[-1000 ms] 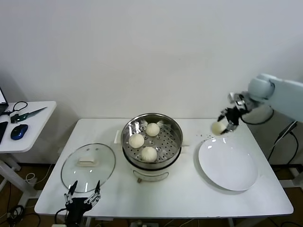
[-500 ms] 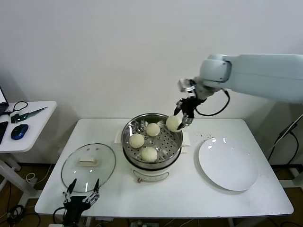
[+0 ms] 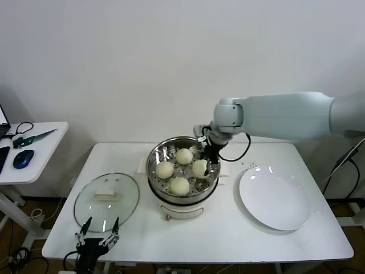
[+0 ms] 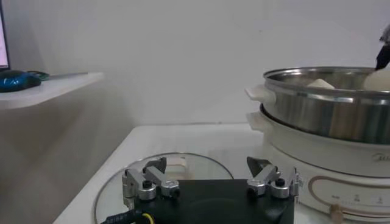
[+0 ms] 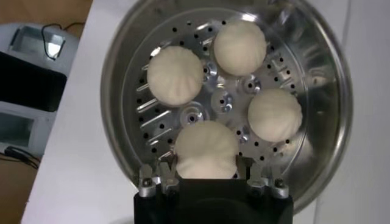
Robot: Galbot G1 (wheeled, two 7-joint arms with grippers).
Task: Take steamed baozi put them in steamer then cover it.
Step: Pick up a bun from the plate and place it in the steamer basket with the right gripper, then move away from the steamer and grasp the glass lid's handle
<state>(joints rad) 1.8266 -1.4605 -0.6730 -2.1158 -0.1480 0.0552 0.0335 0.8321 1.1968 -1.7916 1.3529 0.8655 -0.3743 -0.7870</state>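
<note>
The steel steamer (image 3: 153,158) on its white base holds four baozi on the perforated tray. Three lie free (image 3: 183,155), (image 3: 165,169), (image 3: 179,185). My right gripper (image 3: 206,162) reaches down into the pot on the right side and is shut on the fourth baozi (image 3: 199,168), which is low at the tray. In the right wrist view this baozi (image 5: 207,149) sits between my fingers (image 5: 163,175), with the others (image 5: 175,74) beyond. The glass cover (image 3: 106,201) lies flat on the table left of the steamer. My left gripper (image 3: 100,237) is open and empty at the table's front edge, just before the cover (image 4: 183,165).
An empty white plate (image 3: 275,197) lies right of the steamer. A small side table (image 3: 34,149) with a mouse and cables stands at the far left. The steamer's wall (image 4: 323,112) rises to the right of my left gripper (image 4: 207,173).
My right arm has carried the baozi from above the plate to the left and lowered it into the steamer. The left arm has not moved.
</note>
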